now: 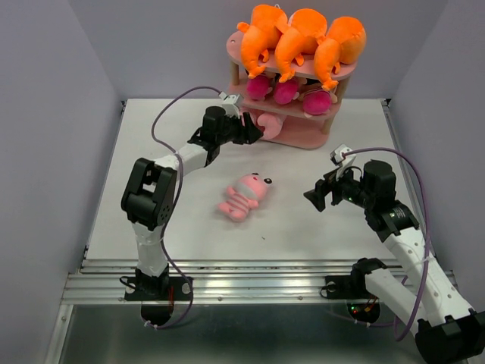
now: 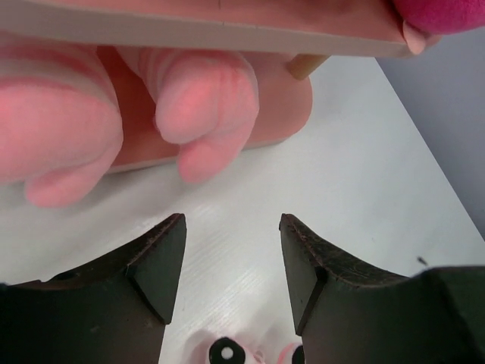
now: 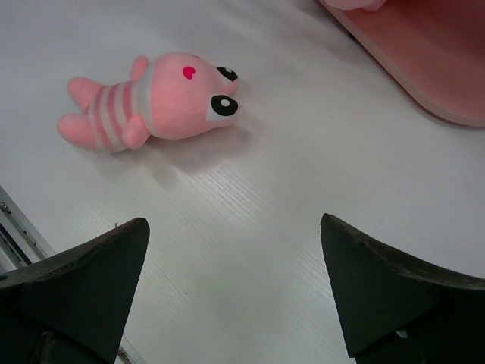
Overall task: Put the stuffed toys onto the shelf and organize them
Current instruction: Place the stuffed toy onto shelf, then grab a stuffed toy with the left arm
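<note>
The pink shelf (image 1: 303, 138) stands at the back. Three orange monsters (image 1: 299, 38) lie on its top tier, magenta dolls (image 1: 284, 91) on the middle tier. Two pink pigs lie on the bottom tier at its left end and middle; they also show in the left wrist view (image 2: 189, 98). My left gripper (image 1: 254, 130) is open and empty right in front of those pigs, jaws apart (image 2: 233, 250). A third pink striped pig (image 1: 244, 196) lies on the table mid-front; it also shows in the right wrist view (image 3: 159, 102). My right gripper (image 1: 314, 196) is open and empty, right of it (image 3: 235, 280).
White table (image 1: 151, 152) enclosed by grey walls on the left, back and right. A metal rail (image 1: 250, 284) runs along the front edge. The shelf's bottom tier (image 3: 424, 53) shows at the top right of the right wrist view.
</note>
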Controlling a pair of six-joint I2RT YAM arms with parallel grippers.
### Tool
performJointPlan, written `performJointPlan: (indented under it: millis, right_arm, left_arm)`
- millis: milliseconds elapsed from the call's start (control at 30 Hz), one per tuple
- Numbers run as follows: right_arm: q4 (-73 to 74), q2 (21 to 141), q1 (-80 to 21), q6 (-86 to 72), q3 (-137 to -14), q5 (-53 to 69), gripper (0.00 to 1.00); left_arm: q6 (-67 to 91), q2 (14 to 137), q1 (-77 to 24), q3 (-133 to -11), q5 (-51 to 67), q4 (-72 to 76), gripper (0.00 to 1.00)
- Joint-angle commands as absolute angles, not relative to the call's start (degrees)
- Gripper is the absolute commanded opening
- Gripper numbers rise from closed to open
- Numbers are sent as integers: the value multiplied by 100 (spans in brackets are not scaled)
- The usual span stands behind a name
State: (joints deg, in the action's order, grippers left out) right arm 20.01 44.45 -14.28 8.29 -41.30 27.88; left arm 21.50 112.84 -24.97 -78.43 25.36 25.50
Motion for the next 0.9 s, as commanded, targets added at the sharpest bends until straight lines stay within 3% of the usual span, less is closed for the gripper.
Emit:
performJointPlan:
  millis: [0, 167, 267, 300, 333, 667, 867]
  right_arm:
    - [1722, 4254, -1397, 1168, -4034, 3031, 100]
    - [2003, 4210, -1397, 1704, -3982, 3620, 100]
    - [2250, 4324, -1397, 2406, -3850, 4602, 100]
    - [3111, 4472, -1397, 3409, -3884, 5867, 100]
    - [3120, 4474, -1397, 3419, -3885, 5967, 100]
    - [2918, 4579, -1397, 3419, -3771, 5722, 100]
    - [2830, 4667, -1397, 3375, -3744, 5599, 100]
  left_arm:
    - [1934, 10452, -2426, -7148, 2418, 2821, 63]
    - [1618, 9555, -2382, -6348, 2207, 2550, 63]
    - [1284, 8739, -2408, -5785, 2030, 1979, 63]
    - [1214, 7570, -2495, -4922, 1447, 1264, 63]
    - [1213, 7559, -2496, -4913, 1441, 1257, 63]
    - [3021, 4907, -2847, -2498, 826, 886, 63]
    - [3769, 5061, -3295, -2074, 449, 1247, 64]
